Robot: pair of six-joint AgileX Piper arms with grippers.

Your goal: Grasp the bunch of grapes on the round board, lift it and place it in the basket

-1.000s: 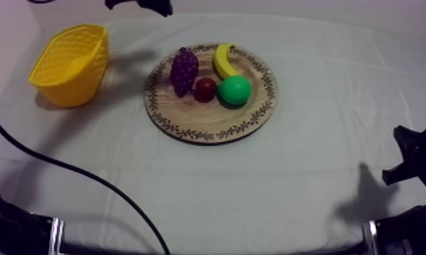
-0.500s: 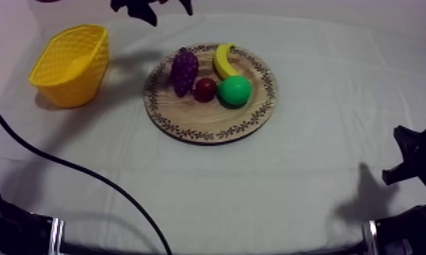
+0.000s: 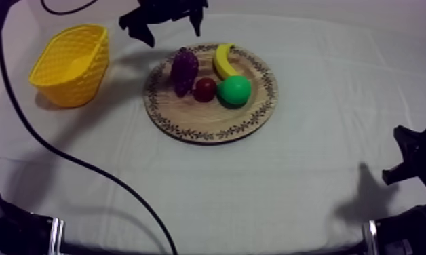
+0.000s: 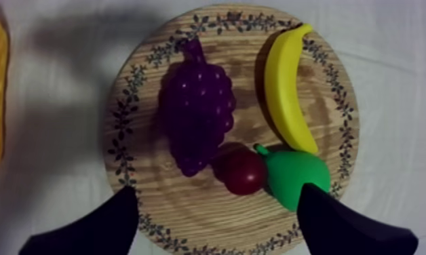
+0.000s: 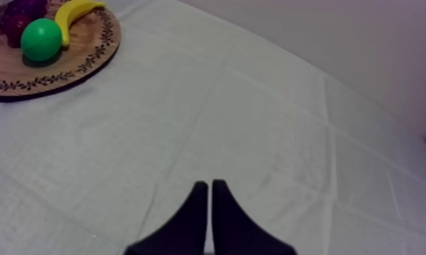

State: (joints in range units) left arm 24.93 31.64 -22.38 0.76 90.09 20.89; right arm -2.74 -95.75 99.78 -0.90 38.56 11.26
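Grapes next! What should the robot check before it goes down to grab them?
1. Left gripper open wide enough: ok, fingers apart.
2. Left gripper above the wooden board: ok.
3. Bunch of grapes lying free, nothing on top of it: ok.
4. Room around the grapes: not ok, the small red fruit sits close by their tip and a finger might nudge it.
5. Yellow basket ready, mouth facing up: ok.
6. Right gripper out of the way: ok, shut, over bare cloth away from the board.
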